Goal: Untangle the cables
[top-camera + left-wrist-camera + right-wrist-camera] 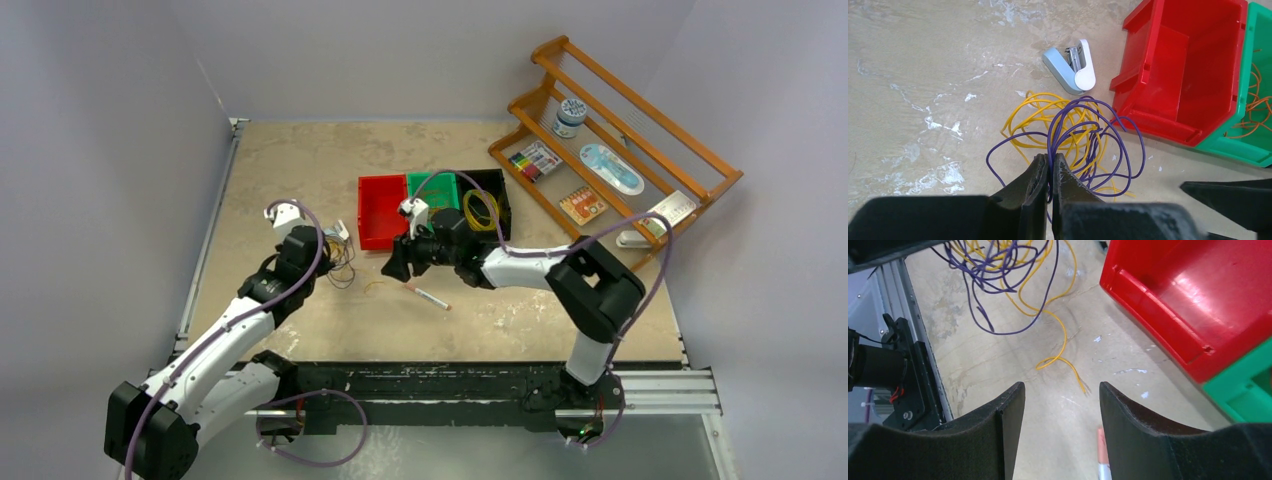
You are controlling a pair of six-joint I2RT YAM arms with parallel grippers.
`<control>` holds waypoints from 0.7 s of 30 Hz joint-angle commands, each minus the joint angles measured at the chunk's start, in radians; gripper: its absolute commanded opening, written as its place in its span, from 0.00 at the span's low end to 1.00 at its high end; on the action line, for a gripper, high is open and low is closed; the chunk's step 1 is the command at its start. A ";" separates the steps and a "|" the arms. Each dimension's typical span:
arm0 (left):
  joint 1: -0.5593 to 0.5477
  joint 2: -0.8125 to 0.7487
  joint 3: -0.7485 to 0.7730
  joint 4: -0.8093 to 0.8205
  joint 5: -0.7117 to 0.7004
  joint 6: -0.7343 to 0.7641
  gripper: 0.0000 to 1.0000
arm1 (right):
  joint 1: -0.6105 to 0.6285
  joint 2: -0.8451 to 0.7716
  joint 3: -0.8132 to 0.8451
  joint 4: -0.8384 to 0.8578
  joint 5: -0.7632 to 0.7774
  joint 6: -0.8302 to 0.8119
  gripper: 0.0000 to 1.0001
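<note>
The cables (1075, 132) lie as a loose tangle of purple and yellow wire loops on the table, just left of the red bin. My left gripper (1051, 159) is shut on a purple strand (1052, 135) at the near edge of the tangle, which from above sits at the arm's tip (343, 266). My right gripper (1062, 387) hovers open over bare table with nothing between its fingers. Ahead of it lie the yellow cable's free end (1064, 347) and, farther off, purple loops (998, 270). From above the right gripper (394, 264) is a short way right of the tangle.
A red bin (1188, 65) and a green bin (1250, 100) holding orange wire stand right of the tangle. A black bin (492, 200) holds a yellow coil. A stapler (1070, 70) lies beyond the tangle. A pen (430, 296) lies under the right gripper. A wooden rack (620, 150) leans at the far right.
</note>
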 commanded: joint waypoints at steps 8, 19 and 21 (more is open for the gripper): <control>0.006 -0.017 0.041 0.022 -0.025 -0.002 0.00 | 0.025 0.184 0.142 0.134 -0.058 0.263 0.58; 0.006 -0.018 0.030 0.033 -0.021 -0.007 0.00 | 0.066 0.262 0.170 0.142 -0.020 0.304 0.57; 0.005 -0.020 0.029 0.036 -0.021 -0.008 0.00 | 0.070 0.272 0.181 0.124 -0.011 0.296 0.56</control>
